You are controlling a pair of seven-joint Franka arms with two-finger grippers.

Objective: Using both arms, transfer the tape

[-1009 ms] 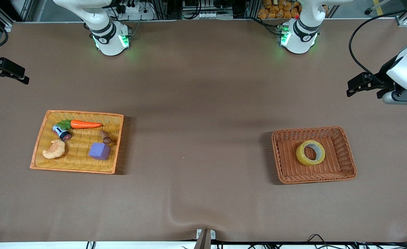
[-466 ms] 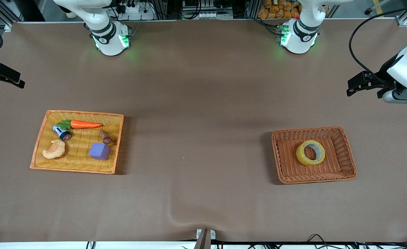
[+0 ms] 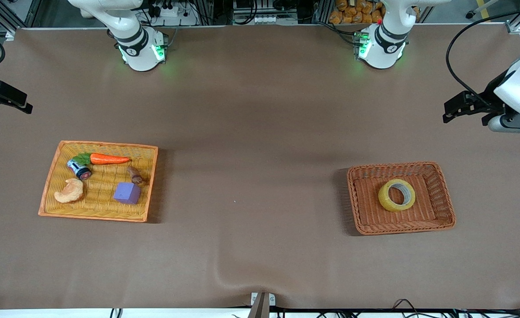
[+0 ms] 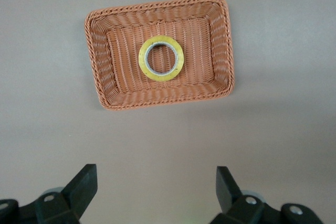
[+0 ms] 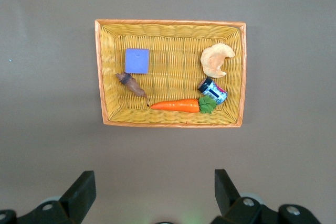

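Tape roll (image 3: pixel 396 194) lies flat in the brown basket (image 3: pixel 445 207). Left gripper (image 4: pixel 156 192) and right gripper (image 5: pixel 155 192) hang raised, fingers spread; you should approach squarely.

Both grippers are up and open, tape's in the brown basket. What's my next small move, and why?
I'd probably pause and confirm the goal basket. The tape lies flat in the brown basket at the left arm's end; the left gripper and right gripper hang open, holding nothing. That fits tape awaiting pickup for the yellow tray, or tape just delivered.
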